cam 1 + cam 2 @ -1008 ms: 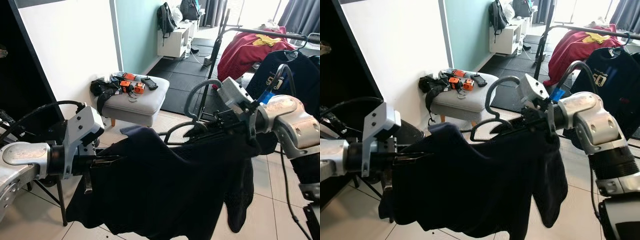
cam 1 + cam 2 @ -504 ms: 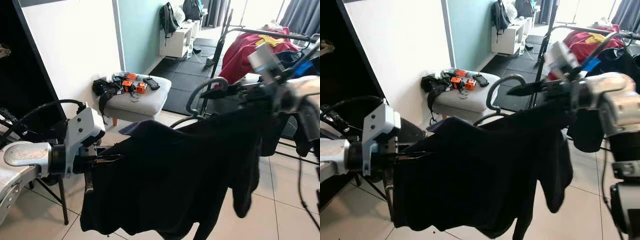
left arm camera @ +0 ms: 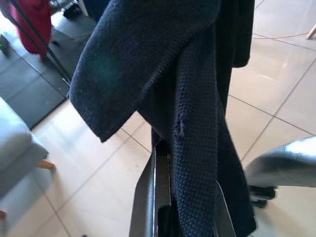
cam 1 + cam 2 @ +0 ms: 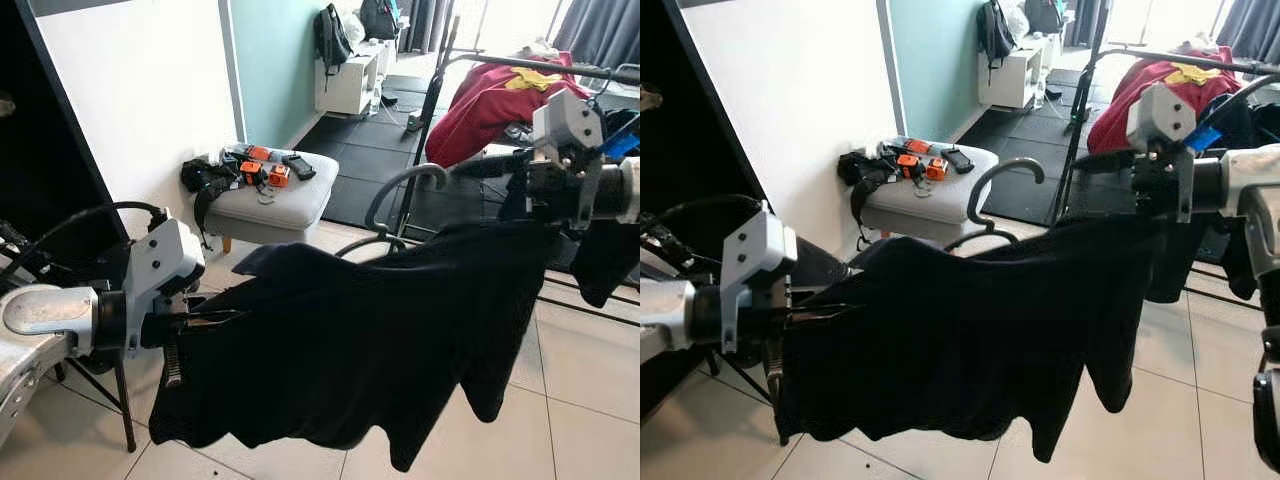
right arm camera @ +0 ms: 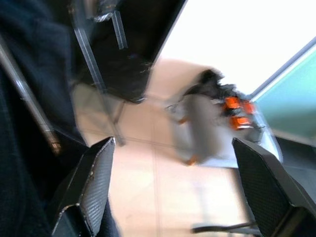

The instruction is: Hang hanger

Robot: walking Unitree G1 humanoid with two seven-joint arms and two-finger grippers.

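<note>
1. The robot is carrying a dark garment point(image 4: 360, 340) on a hanger point(image 4: 395, 200) between both arms, well above the tiled floor point(image 4: 580, 400); the hanger's grey hook is rising above the collar, pointing toward the clothes rack point(image 4: 530, 65).
2. The left gripper point(image 3: 168, 197) is pinching the garment's near shoulder edge: its jaws are nearly closed with the knit fabric running between them.
3. The right gripper point(image 4: 480, 168) is reaching over the far shoulder toward the hook; in the right wrist view its jaws are standing wide apart with nothing between them, so that side seems merely hung on the hanger.
4. The step in hand looks like taking hold of the hook with the right gripper, before bringing it up to the rack's rail, where a red garment point(image 4: 500, 95) is already hanging.
5. To do it well, the hook should probably be kept upright and facing the rail, both shoulders level, and lifted above the bar before lowering.
6. The loose right side risks sliding off if tilted.
</note>
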